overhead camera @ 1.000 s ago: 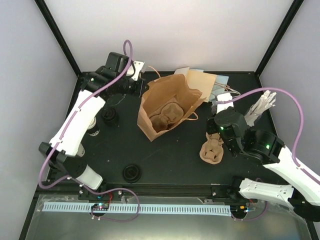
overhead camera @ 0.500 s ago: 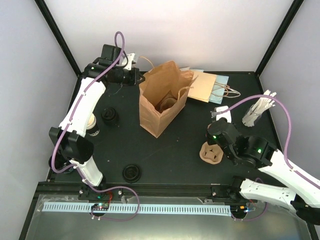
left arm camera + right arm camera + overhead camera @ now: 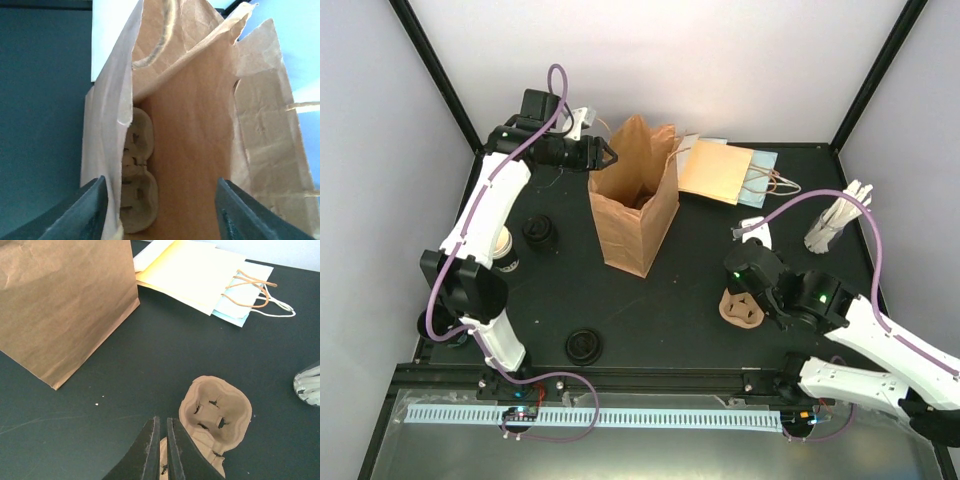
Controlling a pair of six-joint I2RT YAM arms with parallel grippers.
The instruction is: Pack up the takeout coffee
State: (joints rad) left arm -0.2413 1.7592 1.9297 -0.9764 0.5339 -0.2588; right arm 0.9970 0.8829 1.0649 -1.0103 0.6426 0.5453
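Note:
One takeout coffee cup, cream with a black sleeve, stands at the left, half hidden under my left arm. A brown paper bag stands upright mid-table, mouth up. My left gripper is open at the bag's top left rim. In the left wrist view its fingers straddle the bag's side wall, gripping nothing. A pulp carrier lies inside the bag. My right gripper is shut, with nothing seen between its fingers. It hovers over the near end of a second pulp carrier that lies on the table.
Two black lids lie at the left and near the front edge. Flat paper bags with handles lie behind the upright bag. A holder of white sticks stands at the right.
The brown bag has gone from leaning open to standing upright. My left gripper has opened and let go of its rim. The right arm has shifted slightly left over the carrier.

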